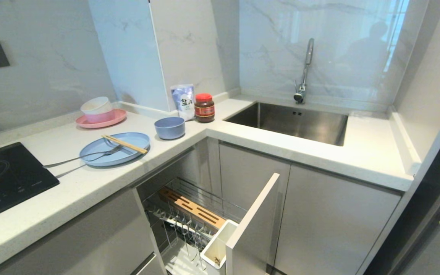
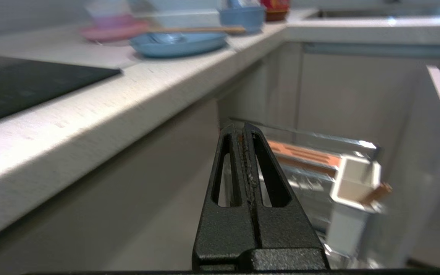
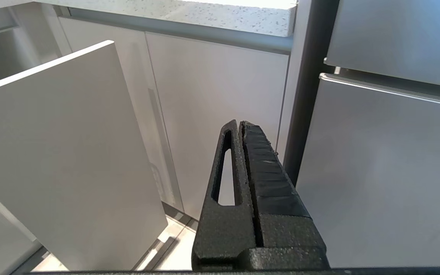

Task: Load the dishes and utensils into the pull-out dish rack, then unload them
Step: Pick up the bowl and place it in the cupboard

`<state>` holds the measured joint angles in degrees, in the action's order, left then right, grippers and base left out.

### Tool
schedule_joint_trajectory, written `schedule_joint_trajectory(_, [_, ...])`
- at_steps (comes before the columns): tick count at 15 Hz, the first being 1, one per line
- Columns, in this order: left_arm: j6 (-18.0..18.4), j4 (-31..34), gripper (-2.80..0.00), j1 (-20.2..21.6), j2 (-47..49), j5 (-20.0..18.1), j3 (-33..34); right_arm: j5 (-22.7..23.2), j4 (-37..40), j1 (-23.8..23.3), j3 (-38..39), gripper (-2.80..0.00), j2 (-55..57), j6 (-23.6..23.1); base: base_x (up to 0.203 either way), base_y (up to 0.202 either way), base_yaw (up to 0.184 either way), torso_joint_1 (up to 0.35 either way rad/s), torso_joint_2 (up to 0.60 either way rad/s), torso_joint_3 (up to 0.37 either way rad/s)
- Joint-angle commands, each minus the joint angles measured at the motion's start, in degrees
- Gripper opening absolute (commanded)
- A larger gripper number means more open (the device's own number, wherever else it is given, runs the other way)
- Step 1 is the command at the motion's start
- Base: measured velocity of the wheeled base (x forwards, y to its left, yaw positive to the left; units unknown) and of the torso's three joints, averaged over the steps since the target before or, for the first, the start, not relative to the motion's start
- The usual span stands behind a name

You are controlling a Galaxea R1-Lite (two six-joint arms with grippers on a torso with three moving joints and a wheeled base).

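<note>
The pull-out dish rack (image 1: 204, 217) stands drawn out from under the desk (image 1: 71, 183), its wire prongs bare, the wooden strip (image 1: 191, 208) along its far side and the white utensil box (image 1: 217, 250) just behind its pale-grey front (image 1: 252, 225). On the desk above the rack lies the light-blue plate (image 1: 115, 149), with the fork (image 1: 82, 156) and the chopsticks (image 1: 124, 144) resting across it. The light-blue bowl (image 1: 170, 127) sits just beside the plate, nearer to the sink. The left end effector (image 2: 245, 131) is clenched on nothing, below the desk edge and pointing toward the rack. The right end effector (image 3: 239, 128) is likewise clenched and empty, near the rack's front, facing the cabinet doors (image 3: 220, 114).
</note>
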<state>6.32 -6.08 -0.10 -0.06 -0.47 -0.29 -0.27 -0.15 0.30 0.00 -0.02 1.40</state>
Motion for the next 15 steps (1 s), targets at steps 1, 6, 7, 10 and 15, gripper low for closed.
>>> schedule_joint_trajectory(1, [-0.45, 3.42, -2.8, 0.01, 0.06, -2.32, 1.62, 0.0, -0.02, -0.04, 0.09, -2.8, -0.24, 0.0, 0.0, 0.0, 0.0, 0.0, 0.0, 0.0])
schedule_joint_trajectory(6, [-6.16, 2.83, -2.8, 0.01, 0.06, -1.45, 1.7, 0.0, -0.02, 0.03, 0.09, -2.8, -0.21, 0.0, 0.0, 0.0, 0.0, 0.0, 0.0, 0.0])
schedule_joint_trajectory(7, [-7.67, 2.83, -2.8, 0.01, 0.06, -0.53, 1.7, 0.0, -0.02, 0.0, 0.09, -2.8, -0.22, 0.0, 0.0, 0.0, 0.0, 0.0, 0.0, 0.0])
schedule_joint_trajectory(10, [-10.28, 2.48, -2.8, 0.05, 0.06, 1.26, 1.7, 0.0, -0.02, -0.02, 0.09, -2.8, -0.18, 0.0, 0.0, 0.0, 0.0, 0.0, 0.0, 0.0])
schedule_joint_trajectory(15, [-10.34, 2.48, -2.8, 0.02, 0.06, 1.26, 1.7, 0.0, -0.02, -0.02, 0.09, -2.8, -0.21, 0.0, 0.0, 0.0, 0.0, 0.0, 0.0, 0.0])
